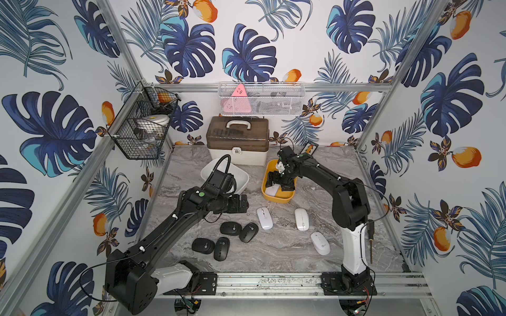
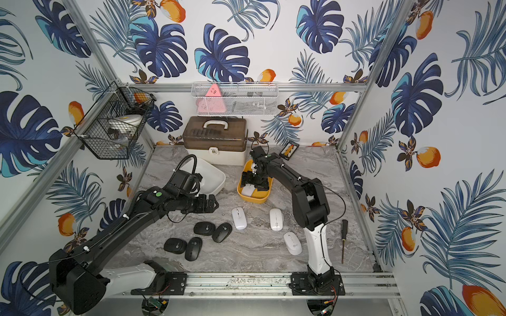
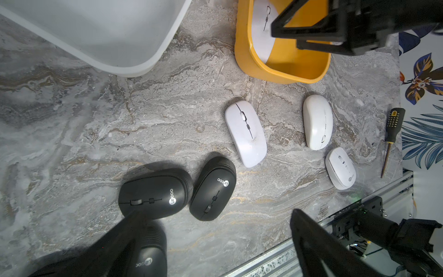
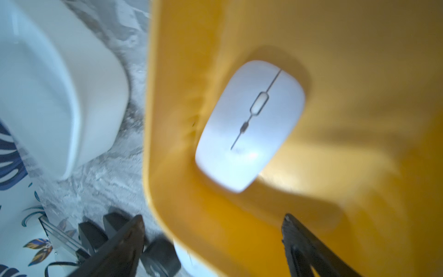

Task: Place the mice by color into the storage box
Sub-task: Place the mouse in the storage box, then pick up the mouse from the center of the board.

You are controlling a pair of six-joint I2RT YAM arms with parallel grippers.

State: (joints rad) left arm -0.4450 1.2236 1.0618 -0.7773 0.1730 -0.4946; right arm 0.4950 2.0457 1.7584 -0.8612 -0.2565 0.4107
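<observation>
Marble tabletop (image 1: pixel 287 246), white mouse (image 4: pixel 249 124) in yellow bin (image 4: pixel 347 72) beneath wide-spread right gripper (image 4: pixel 213 219)

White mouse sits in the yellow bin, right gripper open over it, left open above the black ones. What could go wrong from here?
1. The right gripper hangs close over the yellow bin and its white mouse; a sideways retreat might catch the wall and shift the bin.
2. The black mice lie in tight pairs; the left gripper, closing on one, may nudge or pinch its neighbour.
</observation>
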